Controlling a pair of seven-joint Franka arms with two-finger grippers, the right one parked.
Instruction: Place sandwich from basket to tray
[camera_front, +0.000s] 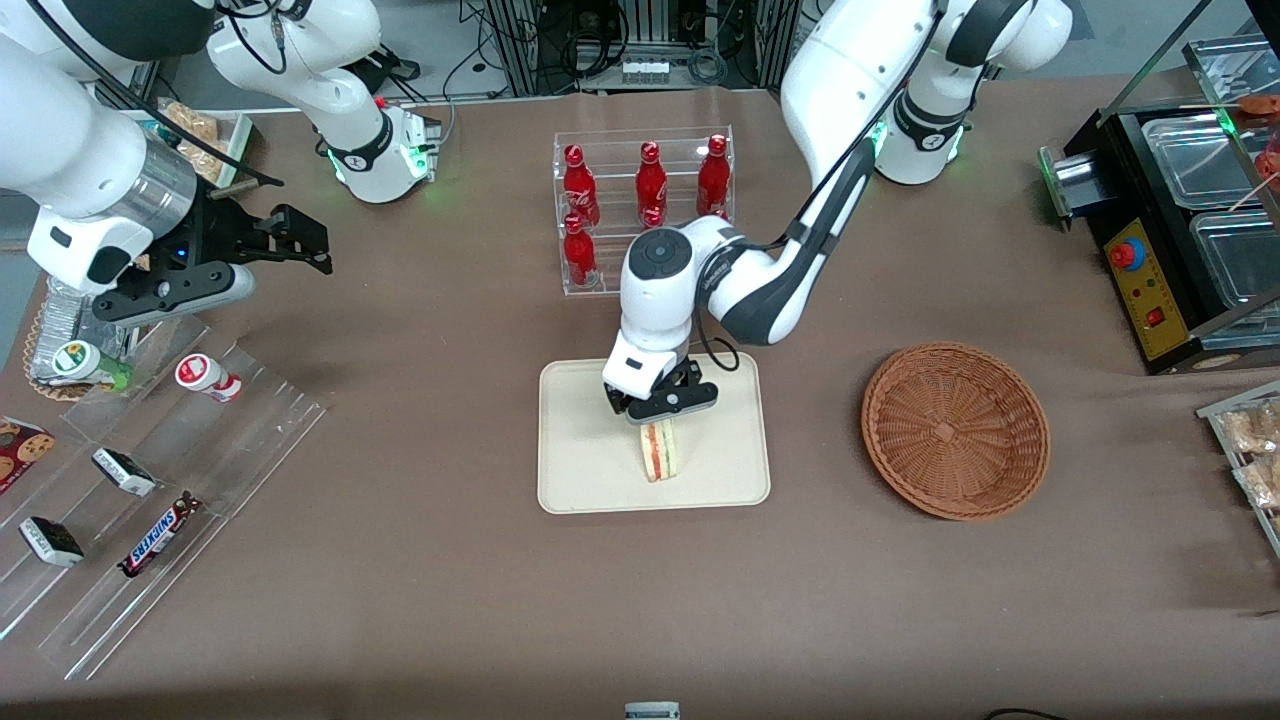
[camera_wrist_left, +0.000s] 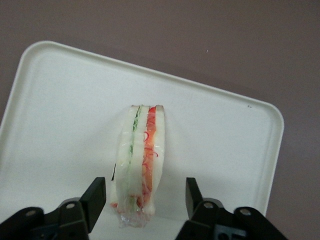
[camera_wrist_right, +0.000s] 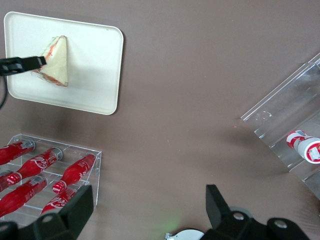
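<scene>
One sandwich (camera_front: 656, 452) stands on its edge on the tray (camera_front: 580, 480), its red-orange and green filling showing along the cut side. The left arm's pincer (camera_front: 662, 404) hangs just above it, at the end of the sandwich farther from the front camera. In the left wrist view the fingers (camera_wrist_left: 95, 200) stand wide, one on each side of the sandwich (camera_wrist_left: 140, 160) with bare tray (camera_wrist_left: 70, 100) showing in both gaps, so nothing is gripped.

By my judgement the step in hand is the release: the wedge already rests on the tray, and the task looks all but finished. The next move calls for a straight lift clear of the bread, with no sideways drift, since a narrow wedge balanced on edge could tip if a finger brushes it.

The round wicker basket (camera_front: 955, 430) lies on the brown surface (camera_front: 450, 600) toward the working arm's end, well apart from the tray, and holds nothing. The tray carries only the sandwich. A clear acrylic rack (camera_front: 645, 205), farther from the front camera than the tray, holds red cola bottles (camera_front: 651, 185).
</scene>
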